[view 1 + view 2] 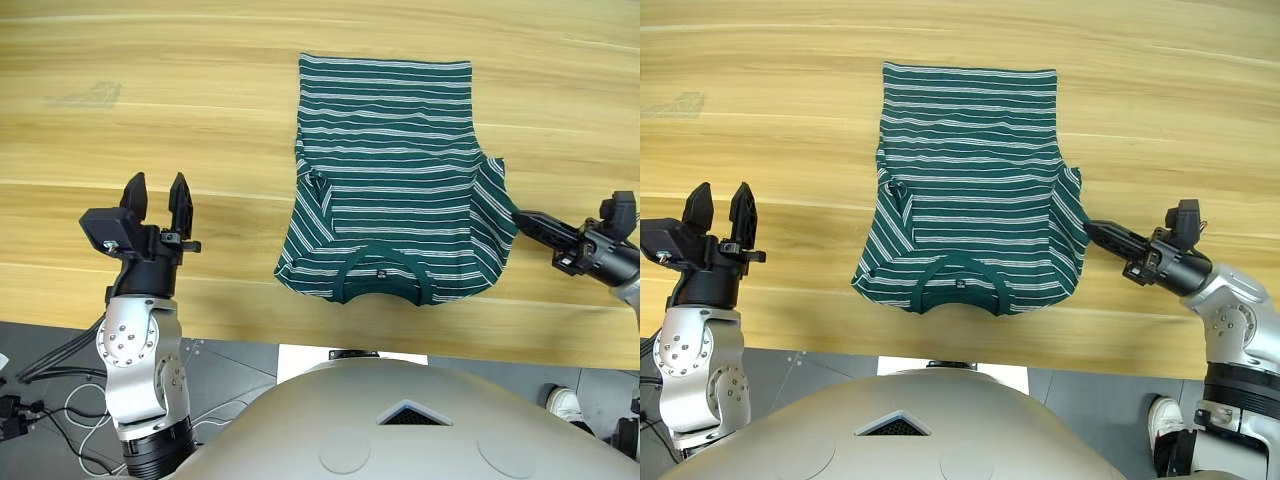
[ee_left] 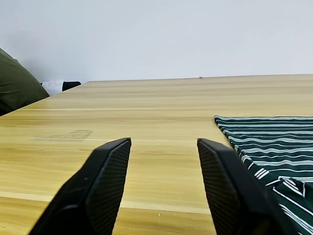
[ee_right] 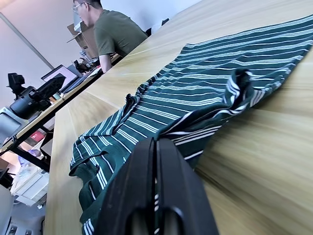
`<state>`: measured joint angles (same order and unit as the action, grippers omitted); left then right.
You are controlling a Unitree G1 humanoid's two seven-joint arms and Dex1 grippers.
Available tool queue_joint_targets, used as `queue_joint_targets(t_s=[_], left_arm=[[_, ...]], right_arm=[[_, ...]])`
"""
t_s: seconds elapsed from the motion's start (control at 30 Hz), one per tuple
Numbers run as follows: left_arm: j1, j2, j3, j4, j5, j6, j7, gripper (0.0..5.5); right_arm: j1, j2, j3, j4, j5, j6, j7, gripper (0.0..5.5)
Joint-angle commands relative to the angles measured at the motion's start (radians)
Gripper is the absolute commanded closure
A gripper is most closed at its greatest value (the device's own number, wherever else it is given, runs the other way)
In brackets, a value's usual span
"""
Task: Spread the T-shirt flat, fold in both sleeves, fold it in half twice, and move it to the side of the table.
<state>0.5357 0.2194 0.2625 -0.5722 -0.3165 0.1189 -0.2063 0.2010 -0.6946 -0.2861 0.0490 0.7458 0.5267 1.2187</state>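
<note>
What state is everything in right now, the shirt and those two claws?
T-shirt: lying flat on the table, left sleeve turned inward, right sleeve still out, not yet folded in half.
left gripper: open, holding nothing, clear of the shirt.
right gripper: shut, tips at the shirt's right edge.

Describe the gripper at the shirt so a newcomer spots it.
On the wooden table lies a green striped T-shirt. The right gripper is shut on its sleeve edge; the left gripper stands open, apart from the cloth.
</note>
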Motion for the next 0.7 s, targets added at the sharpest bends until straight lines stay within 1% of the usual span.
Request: queue_joint_targets(t_s=[0.03,0.17,0.23,0.37,0.4,0.5,0.6,0.7], left_arm=[[0.003,-0.004,-0.014,0.005,0.017,0.009,-0.003,2.96],[0.003,-0.006,-0.033,0.015,0.027,0.010,-0.006,2.96],[-0.002,-0.006,-0.042,0.025,0.034,0.008,-0.005,2.96],[-0.013,-0.003,-0.041,0.043,0.035,0.003,-0.004,2.96],[-0.014,-0.004,-0.042,0.045,0.036,0.002,-0.003,2.96],[-0.014,-0.004,-0.046,0.045,0.037,0.000,-0.003,2.96],[-0.014,0.004,-0.048,0.033,0.036,0.005,-0.010,2.96],[-0.008,0.007,-0.046,0.024,0.035,0.007,-0.019,2.96]], right_arm=[[0.012,0.033,0.035,-0.067,-0.080,-0.025,-0.112,5.47],[-0.011,0.101,0.088,-0.140,-0.172,-0.037,-0.288,5.47],[-0.019,0.116,0.096,-0.201,-0.128,-0.016,-0.275,5.47],[-0.038,0.125,0.049,-0.236,0.007,0.055,-0.242,5.47],[-0.036,0.125,0.065,-0.246,0.002,0.058,-0.247,5.47],[-0.020,0.117,0.143,-0.267,-0.081,0.030,-0.269,5.47],[0.005,0.091,0.240,-0.299,-0.237,-0.053,-0.303,5.47],[0.025,0.090,0.281,-0.338,-0.310,-0.084,-0.334,5.47]])
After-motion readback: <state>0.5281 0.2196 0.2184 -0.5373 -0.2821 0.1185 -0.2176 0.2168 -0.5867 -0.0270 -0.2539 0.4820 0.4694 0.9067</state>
